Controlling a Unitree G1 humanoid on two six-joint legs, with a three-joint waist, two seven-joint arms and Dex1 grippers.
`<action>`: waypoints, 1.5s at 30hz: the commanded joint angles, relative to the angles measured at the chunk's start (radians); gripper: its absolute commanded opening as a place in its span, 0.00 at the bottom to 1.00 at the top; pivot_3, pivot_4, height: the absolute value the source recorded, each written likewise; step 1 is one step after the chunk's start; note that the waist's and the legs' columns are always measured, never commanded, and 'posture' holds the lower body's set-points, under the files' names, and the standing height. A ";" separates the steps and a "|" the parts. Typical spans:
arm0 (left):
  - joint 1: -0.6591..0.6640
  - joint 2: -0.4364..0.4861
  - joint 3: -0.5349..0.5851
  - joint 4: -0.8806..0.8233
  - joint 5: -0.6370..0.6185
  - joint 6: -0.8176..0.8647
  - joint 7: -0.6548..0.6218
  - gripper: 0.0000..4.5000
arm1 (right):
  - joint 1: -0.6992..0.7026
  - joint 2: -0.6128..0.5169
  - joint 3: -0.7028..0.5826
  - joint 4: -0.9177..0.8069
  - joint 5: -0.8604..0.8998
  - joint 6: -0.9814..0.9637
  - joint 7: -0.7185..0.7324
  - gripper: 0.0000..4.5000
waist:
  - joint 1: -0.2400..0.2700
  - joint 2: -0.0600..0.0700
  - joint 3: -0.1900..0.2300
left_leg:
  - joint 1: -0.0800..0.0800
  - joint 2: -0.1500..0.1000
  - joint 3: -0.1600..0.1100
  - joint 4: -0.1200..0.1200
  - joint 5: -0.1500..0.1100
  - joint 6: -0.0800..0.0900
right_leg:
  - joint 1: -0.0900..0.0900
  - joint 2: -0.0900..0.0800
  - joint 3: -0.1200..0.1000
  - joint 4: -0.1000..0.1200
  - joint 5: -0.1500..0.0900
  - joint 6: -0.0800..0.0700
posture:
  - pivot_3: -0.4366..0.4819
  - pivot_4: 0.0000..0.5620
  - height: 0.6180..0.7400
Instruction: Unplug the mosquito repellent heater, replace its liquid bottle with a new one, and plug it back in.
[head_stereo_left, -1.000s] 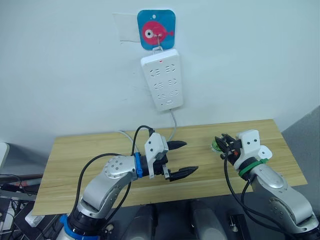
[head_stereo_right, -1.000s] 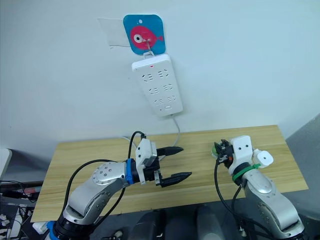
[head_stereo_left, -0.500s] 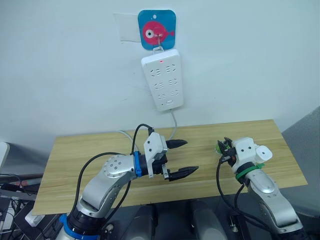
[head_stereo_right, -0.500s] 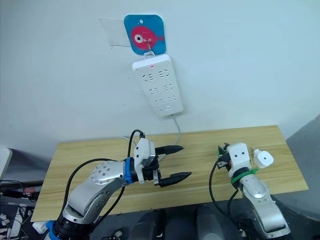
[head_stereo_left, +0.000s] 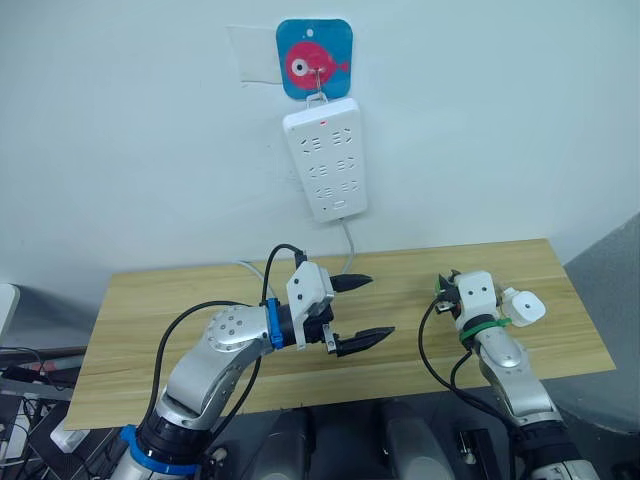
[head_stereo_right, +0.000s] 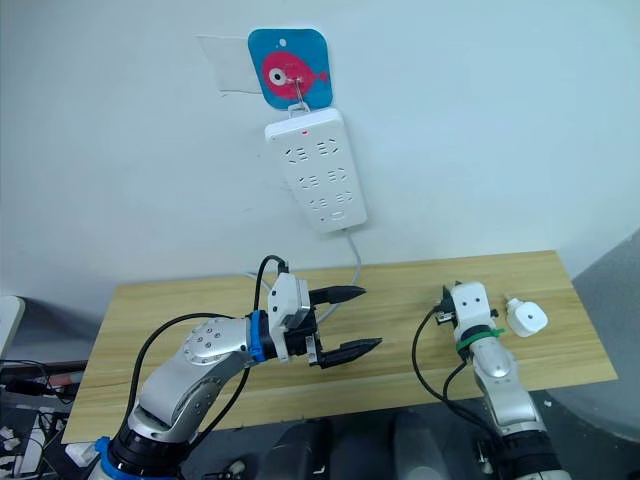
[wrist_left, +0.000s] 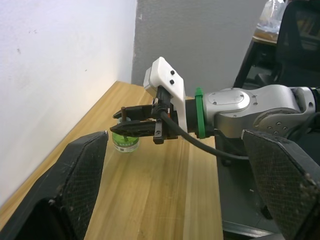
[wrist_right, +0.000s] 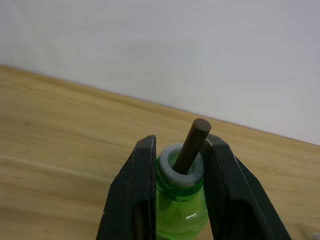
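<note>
The small white rounded plastic mosquito repellent heater (head_stereo_left: 524, 306) lies unplugged on the pale wooden table (head_stereo_left: 150, 330), at three o'clock near the right edge. Just beside it at nine o'clock, the right gripper (wrist_right: 176, 200) is clenched around the neck of a small green liquid bottle (wrist_right: 183, 212) with a brown wick, having come down towards the table over the last second, probably to set the bottle down. The left gripper (head_stereo_left: 360, 312) hangs released mid-table. A white power strip (head_stereo_left: 324, 158) hangs at twelve o'clock.
</note>
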 joint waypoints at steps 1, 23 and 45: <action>-0.007 0.001 0.000 -0.025 0.003 -0.017 -0.009 0.99 | -0.025 0.004 -0.030 0.055 -0.005 -0.057 0.015 0.19 | 0.000 0.000 0.001 | 0.000 0.000 0.000 0.000 0.000 0.000 | 0.000 0.000 0.000 0.000 0.000 0.000 | 0.44 0.54 1.00; 0.002 0.002 -0.006 -0.036 0.012 0.012 0.008 1.00 | -0.046 0.010 -0.072 0.162 0.002 -0.100 0.080 0.81 | 0.003 0.001 0.012 | 0.000 0.000 0.000 0.000 0.000 0.000 | 0.000 0.000 0.000 0.000 0.000 0.000 | 0.46 0.57 1.00; 0.178 -0.019 0.019 -0.086 0.064 -0.090 0.100 1.00 | 0.307 -0.061 -0.125 -0.499 0.174 0.259 0.266 0.99 | 0.020 0.002 0.013 | -0.001 0.000 -0.002 -0.001 0.000 0.000 | 0.000 -0.002 0.003 -0.002 0.000 -0.001 | 0.43 0.51 1.00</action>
